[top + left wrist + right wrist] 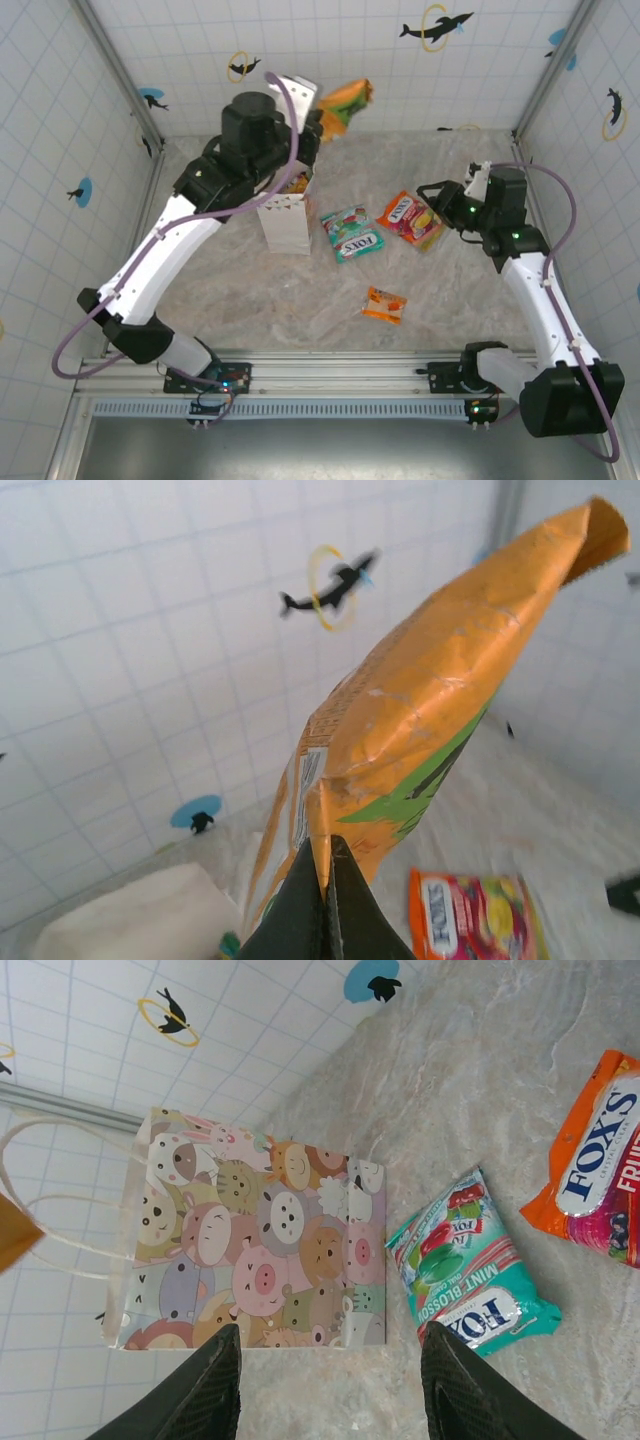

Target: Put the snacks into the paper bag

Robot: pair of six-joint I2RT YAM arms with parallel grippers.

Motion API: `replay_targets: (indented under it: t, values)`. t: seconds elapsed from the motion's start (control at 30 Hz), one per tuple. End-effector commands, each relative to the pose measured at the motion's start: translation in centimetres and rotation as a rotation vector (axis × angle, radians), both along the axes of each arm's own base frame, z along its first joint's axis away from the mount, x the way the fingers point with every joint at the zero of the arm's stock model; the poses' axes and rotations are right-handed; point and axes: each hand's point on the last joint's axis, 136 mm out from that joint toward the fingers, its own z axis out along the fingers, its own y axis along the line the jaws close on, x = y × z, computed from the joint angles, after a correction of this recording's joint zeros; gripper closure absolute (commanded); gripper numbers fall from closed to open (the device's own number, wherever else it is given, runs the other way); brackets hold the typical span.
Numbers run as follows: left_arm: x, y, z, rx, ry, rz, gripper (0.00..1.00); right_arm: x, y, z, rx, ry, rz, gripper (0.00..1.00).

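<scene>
Orange foil with a green flash is pinched by its bottom seam between the closed fingers of the left gripper, so the orange packet stands up and away from the wrist. That hold suits a drop, since the packet's long edge can go down first. From above, this packet hangs high, behind and a little to the right of the paper bag, not yet over the mouth. The bag stands upright on the bench, mouth up and handles standing up above it, which leaves the opening free. Something yellow-orange shows inside the mouth, probably packets already in. The right gripper hovers with its jaws partly open and nothing between them, aimed toward the bag's printed side, likely waiting its turn. The teal packet lies flat just right of the bag. The red-yellow packet lies beyond that, near the right gripper. The small orange packet lies apart, nearer the arms.
</scene>
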Motion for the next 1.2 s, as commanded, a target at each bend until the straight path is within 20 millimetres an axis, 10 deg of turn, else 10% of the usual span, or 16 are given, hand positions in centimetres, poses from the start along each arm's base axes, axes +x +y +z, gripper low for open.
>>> replay_targets:
  t: [0.0,0.3,1.17]
  values:
    - [0.1,2.9,4.0,-0.195,-0.055,0.103,1.0,-0.1,0.1,0.8,0.005,-0.05,-0.004,0.51]
    - [1.7,6.9,2.8,-0.264,-0.028,0.276,1.0,-0.3,0.6,-0.8,-0.006,-0.021,0.009,0.5]
    - [6.3,10.5,-15.8,-0.167,0.602,0.57,1.0,-1.0,2.5,-3.7,-0.015,0.04,0.058,0.51]
